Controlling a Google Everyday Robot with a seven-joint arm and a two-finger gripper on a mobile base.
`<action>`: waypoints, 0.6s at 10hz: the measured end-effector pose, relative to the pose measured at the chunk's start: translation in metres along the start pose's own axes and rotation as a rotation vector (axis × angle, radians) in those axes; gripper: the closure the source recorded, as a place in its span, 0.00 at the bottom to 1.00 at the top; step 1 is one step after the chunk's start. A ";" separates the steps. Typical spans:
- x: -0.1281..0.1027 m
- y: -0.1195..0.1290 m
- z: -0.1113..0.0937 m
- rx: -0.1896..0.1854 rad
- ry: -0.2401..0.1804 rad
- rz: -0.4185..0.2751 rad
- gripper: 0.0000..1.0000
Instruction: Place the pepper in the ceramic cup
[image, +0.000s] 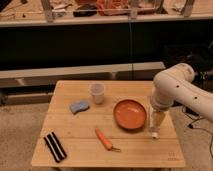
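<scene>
A light wooden slatted table (150, 152) carries, just left of the gripper (156, 128) hanging over its right edge, a round orange-red plate (130, 114). Further left stand a pale handleless ceramic cup (97, 93) and a blue sponge (79, 106); left and nearer the front lies a slim orange pepper (104, 139), and farthest from the claw a black striped block (55, 146)

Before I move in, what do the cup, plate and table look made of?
The cup looks smooth, matte, pale grey-white: probably ceramic, possibly plastic. The plate is orange-red with a soft sheen: glazed ceramic or plastic. The table is light wood, plank seams showing. The gripper hangs over the table's right edge, beside the plate.
</scene>
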 end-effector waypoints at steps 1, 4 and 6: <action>-0.006 0.001 0.002 -0.001 -0.004 -0.007 0.20; -0.050 0.004 0.011 -0.001 -0.036 -0.038 0.20; -0.063 0.006 0.017 0.005 -0.048 -0.059 0.20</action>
